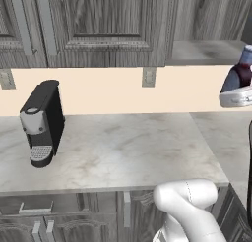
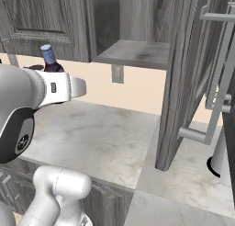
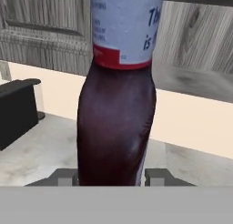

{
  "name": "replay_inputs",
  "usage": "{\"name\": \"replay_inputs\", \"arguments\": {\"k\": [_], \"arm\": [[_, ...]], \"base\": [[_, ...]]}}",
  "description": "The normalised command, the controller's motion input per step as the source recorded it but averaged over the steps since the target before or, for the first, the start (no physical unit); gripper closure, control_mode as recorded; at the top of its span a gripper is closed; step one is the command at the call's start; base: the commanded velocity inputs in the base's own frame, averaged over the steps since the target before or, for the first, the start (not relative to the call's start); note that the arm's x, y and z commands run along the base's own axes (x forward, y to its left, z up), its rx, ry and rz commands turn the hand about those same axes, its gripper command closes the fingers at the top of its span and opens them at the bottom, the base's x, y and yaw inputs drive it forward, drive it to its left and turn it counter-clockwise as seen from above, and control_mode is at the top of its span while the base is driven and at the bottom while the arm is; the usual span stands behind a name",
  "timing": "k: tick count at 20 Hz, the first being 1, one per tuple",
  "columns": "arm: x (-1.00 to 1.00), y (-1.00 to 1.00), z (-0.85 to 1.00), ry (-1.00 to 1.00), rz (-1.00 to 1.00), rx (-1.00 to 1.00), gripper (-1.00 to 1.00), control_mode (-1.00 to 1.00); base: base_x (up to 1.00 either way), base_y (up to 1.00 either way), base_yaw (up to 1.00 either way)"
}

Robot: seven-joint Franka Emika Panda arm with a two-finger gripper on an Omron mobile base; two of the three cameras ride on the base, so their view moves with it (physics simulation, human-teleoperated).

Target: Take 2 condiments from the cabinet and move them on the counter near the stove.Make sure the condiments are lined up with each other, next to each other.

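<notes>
**Bottle gripped, held above the tabletop**

The tool (image 3: pixel 113 177) is clenched on the dark purple bottle (image 3: pixel 116 127), one fingertip (image 3: pixel 63 176) pressed against each side of its lower body. In the hand view the bottle stands lengthwise, with a red band and a pale label carrying blue lettering toward its far end. From the left base view the same bottle appears at the right edge, above the white hand and raised clear of the tabletop (image 1: pixel 123 147); from the right base view its pale blue cap and dark shoulder rise just behind the arm.

Beyond it, the cabinet (image 2: pixel 133 53) stands open, its pale grey shelf bare where it can be seen, and the opened door hangs edge-on to the right. A black coffee machine (image 1: pixel 43 122) sits at the left of the tabletop, well apart from the bottle.
</notes>
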Motion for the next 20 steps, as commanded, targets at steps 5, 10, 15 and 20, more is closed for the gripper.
{"name": "replay_inputs", "arguments": {"k": [5, 10, 15, 20], "arm": [[-0.05, 0.0, -0.52, -0.09, 0.0, 0.0, 1.0, -1.0], [0.0, 0.01, -0.62, -0.11, 0.0, 0.0, 1.0, -1.0], [0.04, 0.0, -0.17, -0.15, 0.0, 0.01, 1.0, -1.0], [0.03, 0.0, -0.02, -0.03, 0.0, 0.0, 1.0, 1.0]], "base": [[0.0, 0.0, 0.0], [0.0, 0.0, 0.0], [0.0, 0.0, 0.0], [-0.05, 0.18, 0.0]]}}
